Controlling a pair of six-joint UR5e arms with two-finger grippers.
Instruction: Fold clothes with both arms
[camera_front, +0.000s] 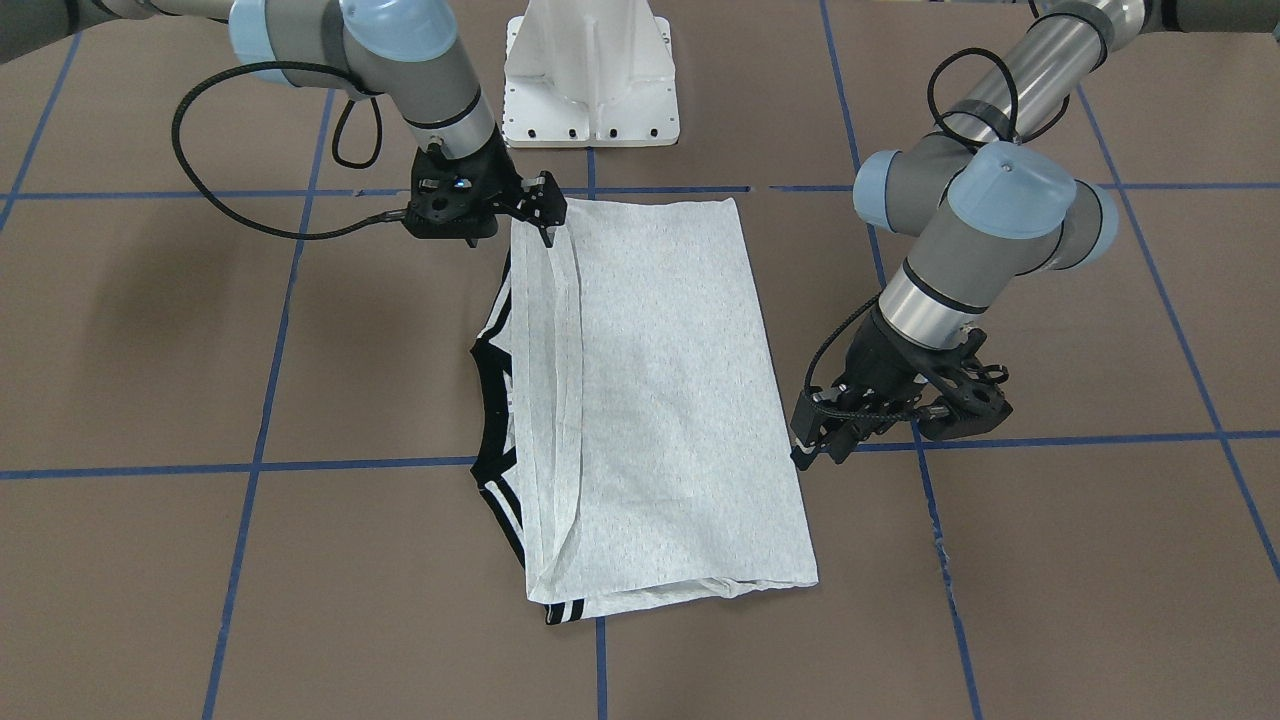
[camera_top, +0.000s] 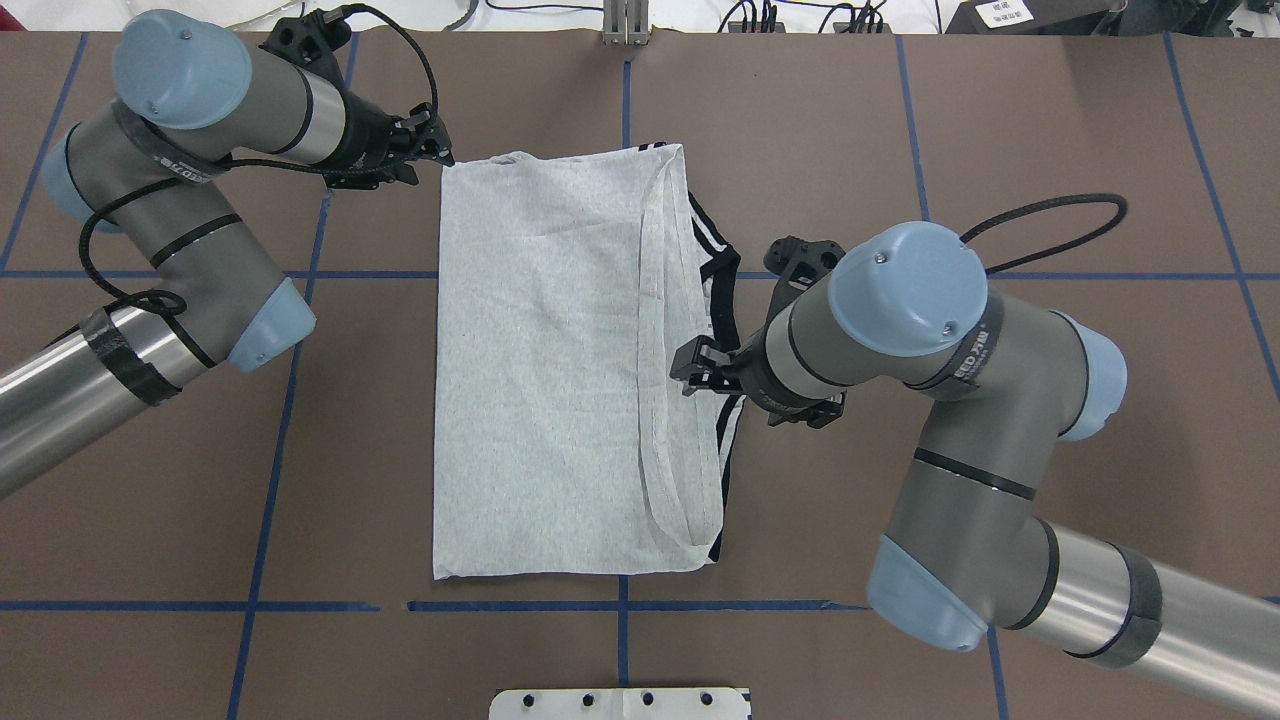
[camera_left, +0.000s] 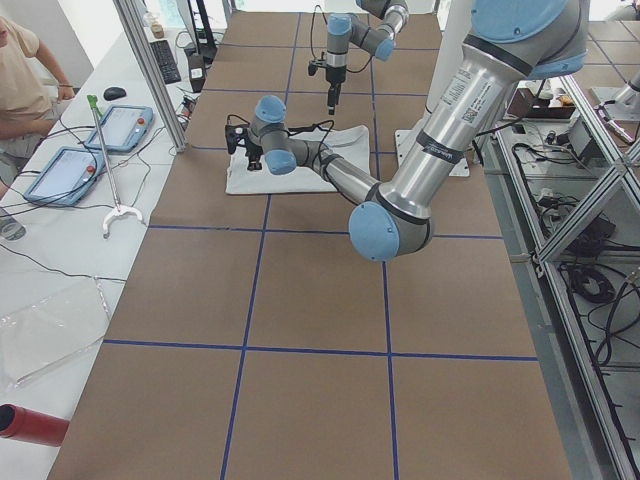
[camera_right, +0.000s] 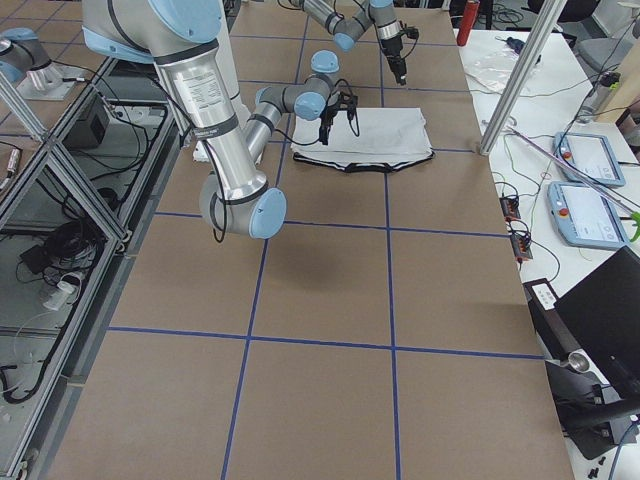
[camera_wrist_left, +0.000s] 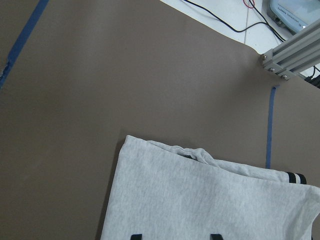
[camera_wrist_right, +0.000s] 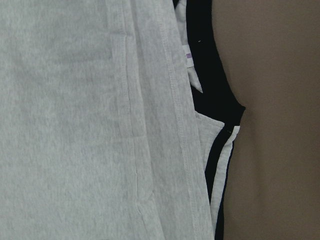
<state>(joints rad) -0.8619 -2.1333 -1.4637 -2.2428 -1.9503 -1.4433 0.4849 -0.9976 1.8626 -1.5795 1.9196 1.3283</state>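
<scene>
T-shirt (camera_top: 540, 370) folded lengthwise at mid-table (camera_top: 900, 150), black collar trim toward the right hand (camera_top: 687, 365); you cannot tell its opening. Left hand (camera_top: 438, 152), fingers apart, empty, sits beside the far corner. Neck label (camera_wrist_right: 187, 56): unreadable.

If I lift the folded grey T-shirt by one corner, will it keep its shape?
Probably floppy: the T-shirt lies in soft, wrinkled layers, so a lifted corner would likely drape and the fold open. It looks thin, so likely light. Pushed, it would probably bunch on the table.

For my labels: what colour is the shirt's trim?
The trim is black with white stripes; right wrist view.
</scene>
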